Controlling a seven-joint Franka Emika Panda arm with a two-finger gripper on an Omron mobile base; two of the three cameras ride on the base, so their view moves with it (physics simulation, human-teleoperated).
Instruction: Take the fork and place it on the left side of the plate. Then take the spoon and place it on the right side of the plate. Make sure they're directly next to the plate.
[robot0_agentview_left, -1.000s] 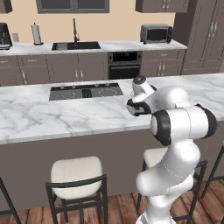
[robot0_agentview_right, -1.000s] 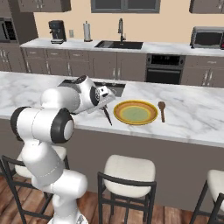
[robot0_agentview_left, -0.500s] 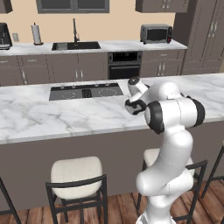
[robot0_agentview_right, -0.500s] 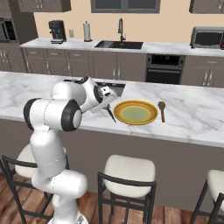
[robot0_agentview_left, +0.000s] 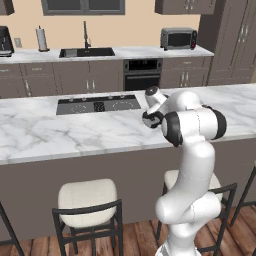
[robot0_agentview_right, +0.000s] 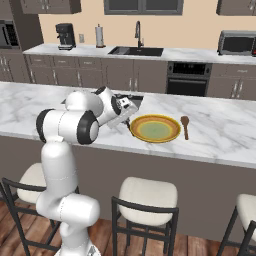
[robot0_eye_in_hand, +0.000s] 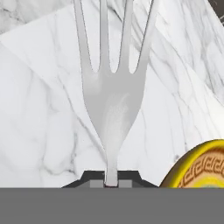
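We see the fork (robot0_eye_in_hand: 111, 100) pinched by its neck in our closed gripper (robot0_eye_in_hand: 111, 180), tines pointing away from the hand over the marble counter (robot0_eye_in_hand: 39, 131). The yellow plate (robot0_agentview_right: 155, 128) lies just right of the gripper (robot0_agentview_right: 126, 111), its rim near the fork. A wooden spoon (robot0_agentview_right: 185, 125) lies just beyond the plate's right edge.

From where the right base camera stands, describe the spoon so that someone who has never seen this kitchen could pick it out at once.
Start at the long white marble island counter in the foreground, in front of the stools. On it lies a round yellow plate with a greenish middle. The spoon lies apart from the plate on its right: small, brown and wooden-looking, unlike the silvery fork shut in the gripper at the plate's left.
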